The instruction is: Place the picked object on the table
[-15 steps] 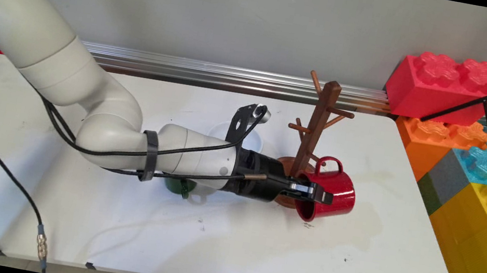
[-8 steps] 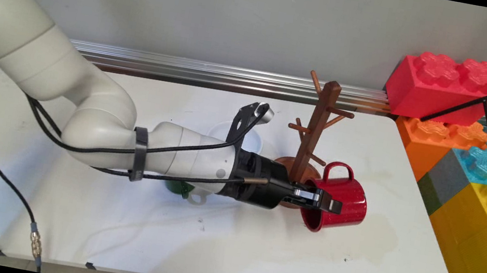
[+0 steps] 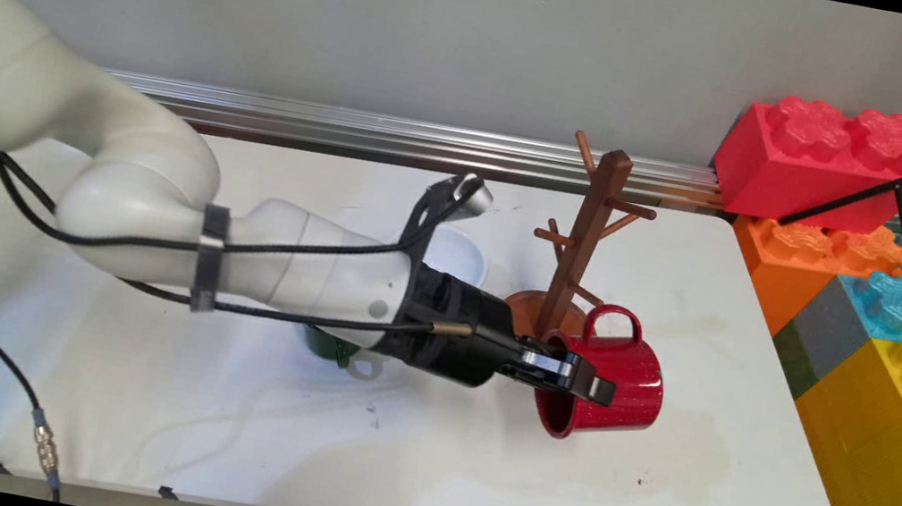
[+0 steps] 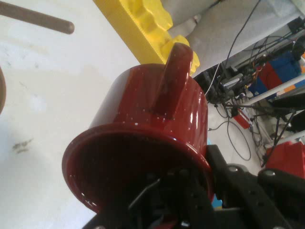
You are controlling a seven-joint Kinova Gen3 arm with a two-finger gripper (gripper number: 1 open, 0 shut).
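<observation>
The gripper [image 3: 588, 386] holds a red mug [image 3: 607, 384] by its rim, one finger inside the mouth and one outside against the wall. The mug is tipped on its side above the table [image 3: 472, 464], with its mouth facing the near-left and its handle [image 3: 612, 319] pointing up toward the wall. It hangs right of the table's middle, just beside the wooden mug tree [image 3: 586, 229], whose round base [image 3: 528, 309] stands just behind it. In the hand view the mug [image 4: 143, 143] fills the frame, handle [image 4: 171, 76] uppermost. Under the arm's wrist lie a green cup [image 3: 328, 346] and a white bowl [image 3: 455, 255]. Large toy bricks [image 3: 883, 267] are stacked off the table's right edge.
</observation>
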